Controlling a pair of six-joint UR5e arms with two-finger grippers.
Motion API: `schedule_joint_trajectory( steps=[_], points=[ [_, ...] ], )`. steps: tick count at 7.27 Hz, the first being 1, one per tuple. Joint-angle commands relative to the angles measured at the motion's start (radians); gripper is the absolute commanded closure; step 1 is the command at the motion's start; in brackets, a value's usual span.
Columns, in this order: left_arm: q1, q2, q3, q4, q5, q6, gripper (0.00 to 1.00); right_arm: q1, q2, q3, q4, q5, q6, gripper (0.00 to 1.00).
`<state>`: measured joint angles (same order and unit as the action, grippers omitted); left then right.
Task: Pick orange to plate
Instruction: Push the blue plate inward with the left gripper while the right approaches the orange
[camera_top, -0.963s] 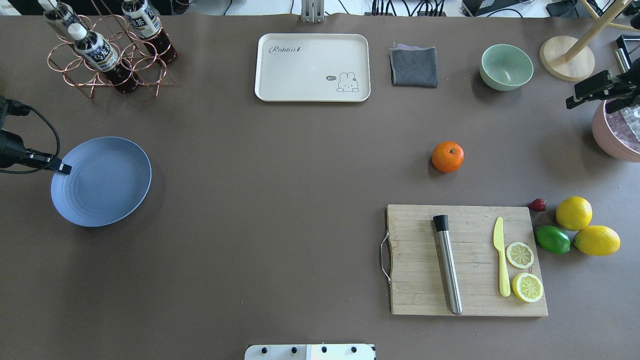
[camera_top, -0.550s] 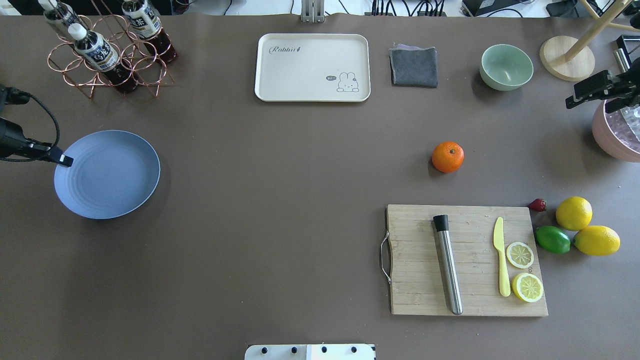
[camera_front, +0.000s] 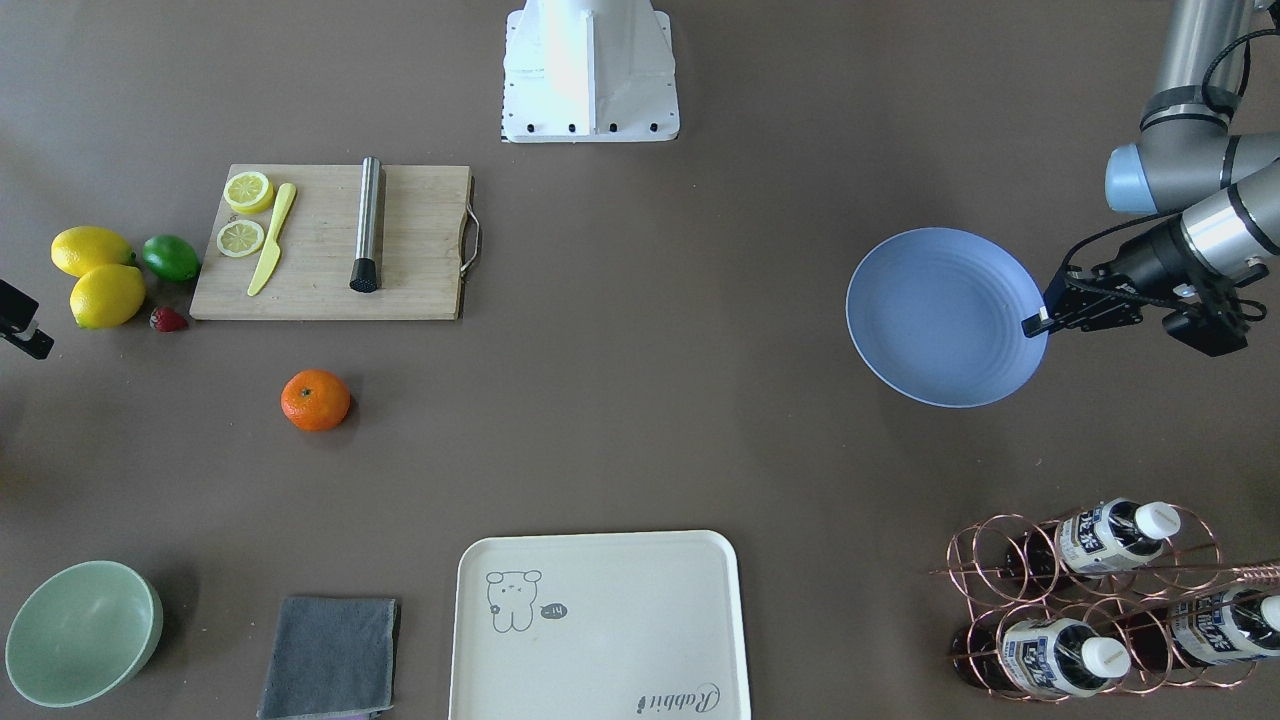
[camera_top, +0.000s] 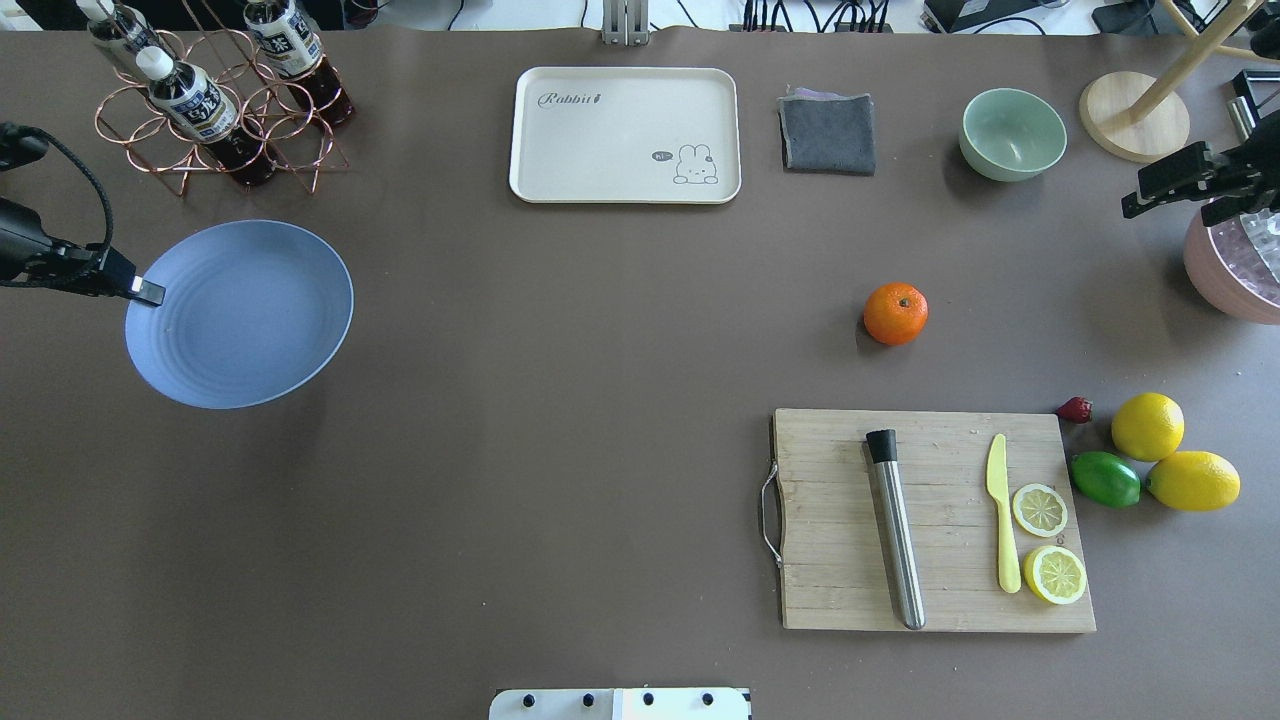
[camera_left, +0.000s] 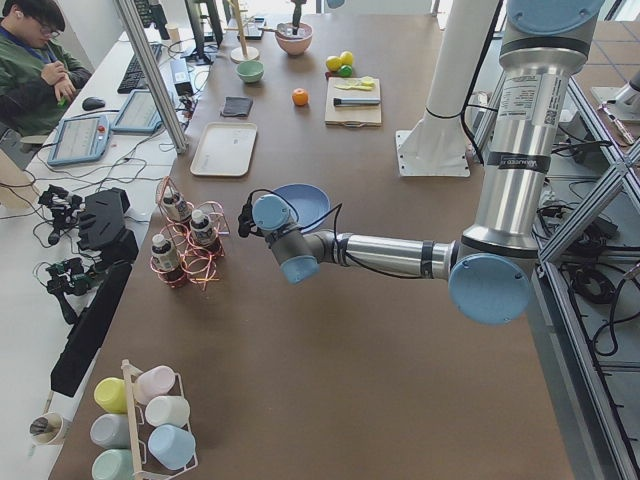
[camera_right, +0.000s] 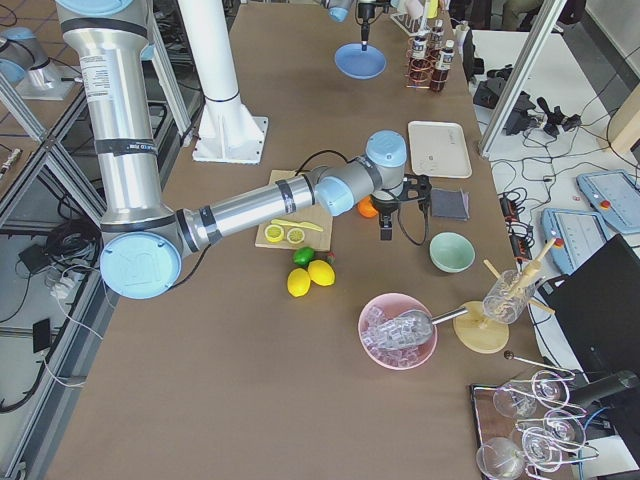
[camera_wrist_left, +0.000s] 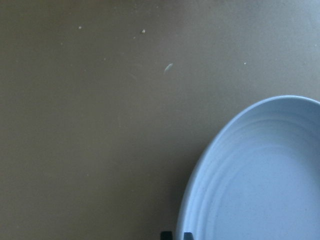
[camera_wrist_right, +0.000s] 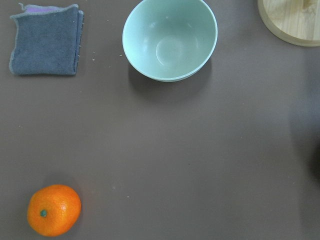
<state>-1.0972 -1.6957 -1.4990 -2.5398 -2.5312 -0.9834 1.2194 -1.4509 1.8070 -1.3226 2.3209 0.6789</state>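
Note:
The orange (camera_top: 895, 314) lies alone on the brown table beyond the cutting board; it also shows low left in the right wrist view (camera_wrist_right: 54, 210). My left gripper (camera_top: 148, 292) is shut on the near-left rim of the blue plate (camera_top: 240, 313) and holds it tilted above the table, far left of the orange. In the left wrist view the fingertips (camera_wrist_left: 172, 234) pinch the plate's (camera_wrist_left: 260, 180) edge. My right gripper (camera_top: 1135, 207) hangs at the right edge, well right of the orange, apparently open and holding nothing.
A cutting board (camera_top: 935, 520) carries a steel muddler, a yellow knife and lemon slices. Lemons (camera_top: 1147, 426), a lime (camera_top: 1105, 479), a green bowl (camera_top: 1012, 133), a grey cloth (camera_top: 827, 133), a cream tray (camera_top: 625, 135), a bottle rack (camera_top: 215, 110) and a pink bowl (camera_top: 1230, 275) ring the table.
My left gripper has lifted the plate and carried it away from the robot and slightly toward the table's middle. The right gripper shifted slightly. The orange has not moved.

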Motion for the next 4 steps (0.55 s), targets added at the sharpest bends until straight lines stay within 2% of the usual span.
schedule_joint_trajectory(
  steps=[1,2,4],
  points=[
    [0.147,-0.010,-0.113,0.001,0.145,-0.205,1.00,-0.091,0.047,0.012,-0.001,-0.073,0.129,0.00],
    [0.214,-0.050,-0.121,0.003,0.216,-0.284,1.00,-0.134,0.073,0.006,-0.003,-0.096,0.166,0.00],
    [0.330,-0.158,-0.122,0.086,0.363,-0.374,1.00,-0.229,0.139,-0.001,-0.001,-0.182,0.282,0.00]
  ],
)
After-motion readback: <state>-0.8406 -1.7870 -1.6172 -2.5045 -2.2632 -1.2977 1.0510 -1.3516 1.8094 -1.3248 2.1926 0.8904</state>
